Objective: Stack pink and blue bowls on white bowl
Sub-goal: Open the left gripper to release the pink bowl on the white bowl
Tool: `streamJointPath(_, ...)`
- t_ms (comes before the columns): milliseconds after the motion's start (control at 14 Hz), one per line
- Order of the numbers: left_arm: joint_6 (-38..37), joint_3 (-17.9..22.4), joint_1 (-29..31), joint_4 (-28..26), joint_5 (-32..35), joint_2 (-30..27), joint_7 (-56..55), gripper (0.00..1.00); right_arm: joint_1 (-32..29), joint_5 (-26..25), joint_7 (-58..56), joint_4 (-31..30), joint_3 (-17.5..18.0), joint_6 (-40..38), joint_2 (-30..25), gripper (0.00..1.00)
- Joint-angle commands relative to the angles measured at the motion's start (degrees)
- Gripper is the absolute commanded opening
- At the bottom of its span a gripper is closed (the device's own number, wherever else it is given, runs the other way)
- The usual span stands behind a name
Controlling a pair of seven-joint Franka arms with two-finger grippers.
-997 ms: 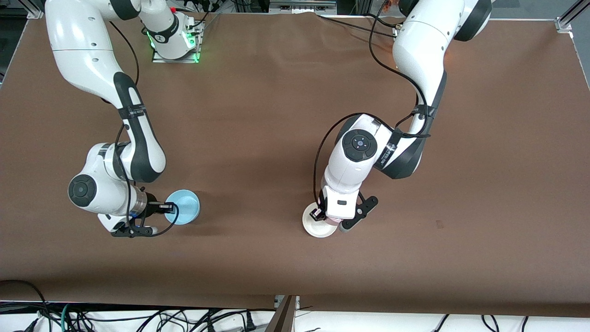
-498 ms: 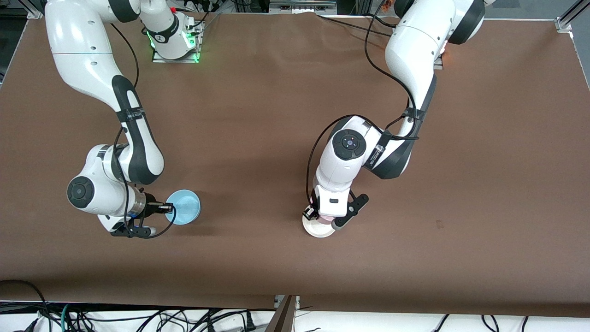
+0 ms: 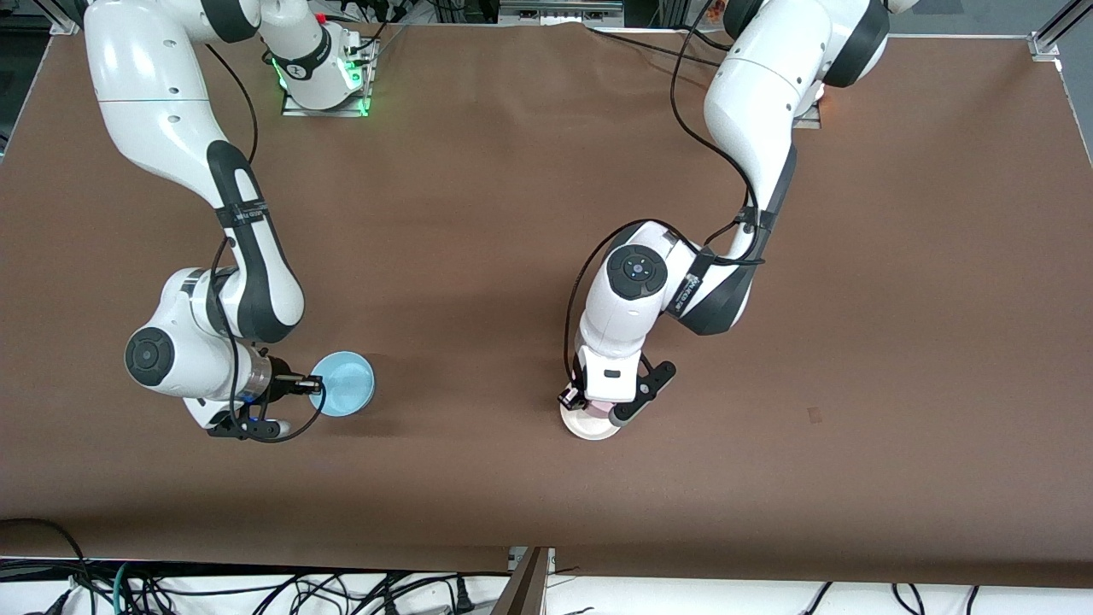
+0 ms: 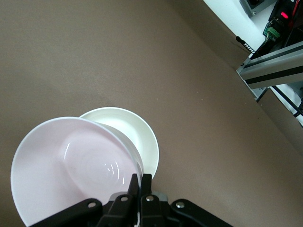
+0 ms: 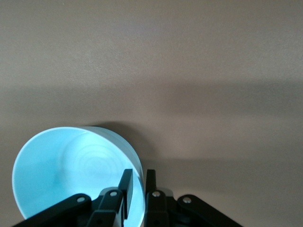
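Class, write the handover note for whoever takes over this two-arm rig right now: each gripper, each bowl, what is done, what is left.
Left gripper: shut on the pink bowl rim, holding it over the white bowl, not yet seated in it.
Right gripper: fingers either side of the blue bowl rim, at the right arm's end of the table.
White bowl rests on the table.
Done: pink bowl brought above white.
Left: lower and release pink, then stack blue on top.
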Motion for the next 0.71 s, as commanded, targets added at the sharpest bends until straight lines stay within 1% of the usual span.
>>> streamJointPath(0,0.6,1.3,-0.8,2.5,0.4,1.7,-1.3,0.00,-0.4,1.1,-0.5,0.1,0.3,-0.1,0.3,0.18)
streamJointPath(427,0.6,1.7,-1.1,2.5,0.5,2.2,-1.3,0.00,-0.4,1.2,-0.5,0.1,0.3,-0.1,0.3,0.18)
streamJointPath(641,0.6,2.1,-1.5,2.5,0.5,2.3,-1.3,0.00,-0.4,1.3,-0.5,0.1,0.3,-0.1,0.3,0.04)
